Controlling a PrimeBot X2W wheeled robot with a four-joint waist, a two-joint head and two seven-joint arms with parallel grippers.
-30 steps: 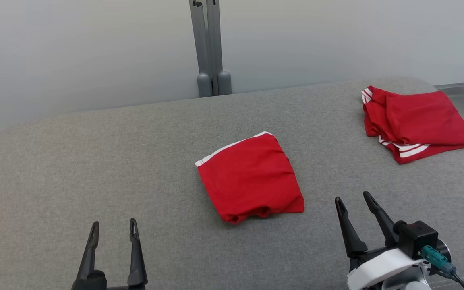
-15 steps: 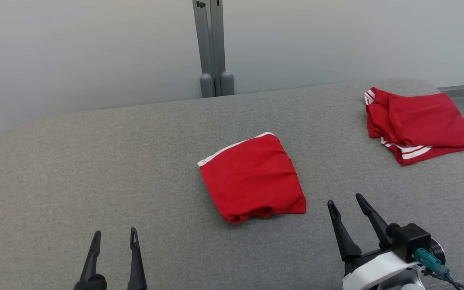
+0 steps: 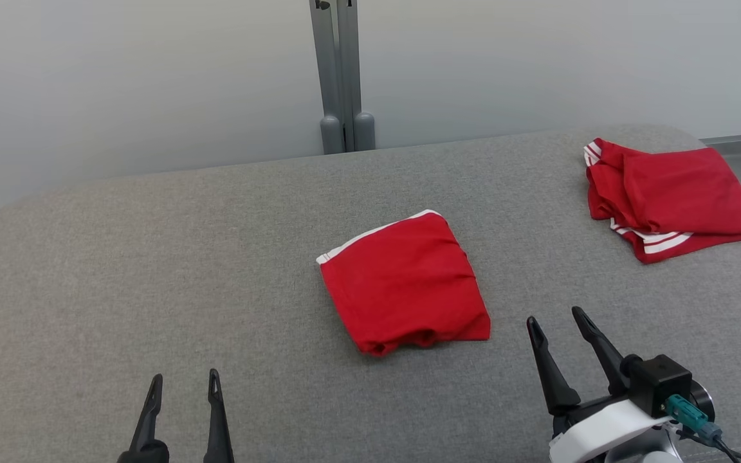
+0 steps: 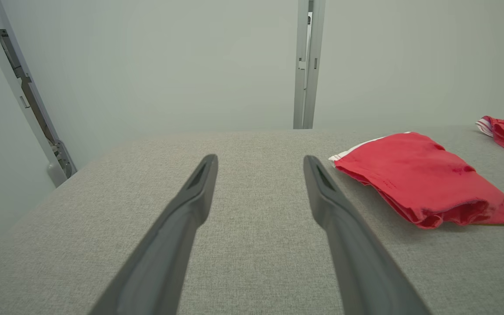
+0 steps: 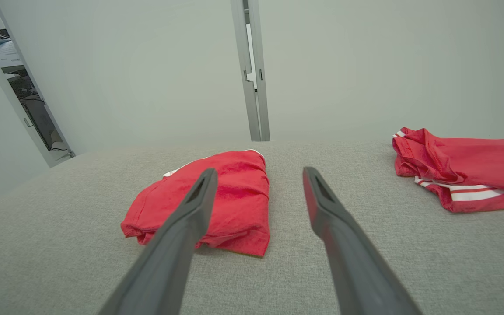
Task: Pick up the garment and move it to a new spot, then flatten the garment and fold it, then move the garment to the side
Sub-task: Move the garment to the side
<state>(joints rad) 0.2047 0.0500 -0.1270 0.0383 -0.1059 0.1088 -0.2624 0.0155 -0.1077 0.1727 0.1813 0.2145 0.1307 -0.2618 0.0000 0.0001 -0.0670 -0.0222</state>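
Noting folded red garment (image 3: 402, 283) at centre of grey surface (image 3: 152, 257), lying flat, touched by neither gripper. Lies ahead and to the left of right gripper (image 3: 554, 316), and ahead and well to the right of left gripper (image 3: 184, 375); right clearly nearer, close to the rolled near edge. Both sets of jaws spread wide, holding nothing. Long axis running away from robot, white-trimmed edge farthest. Also at far right: second red garment (image 3: 673, 196). Fold judged done; shift aside probably best taken by right arm.
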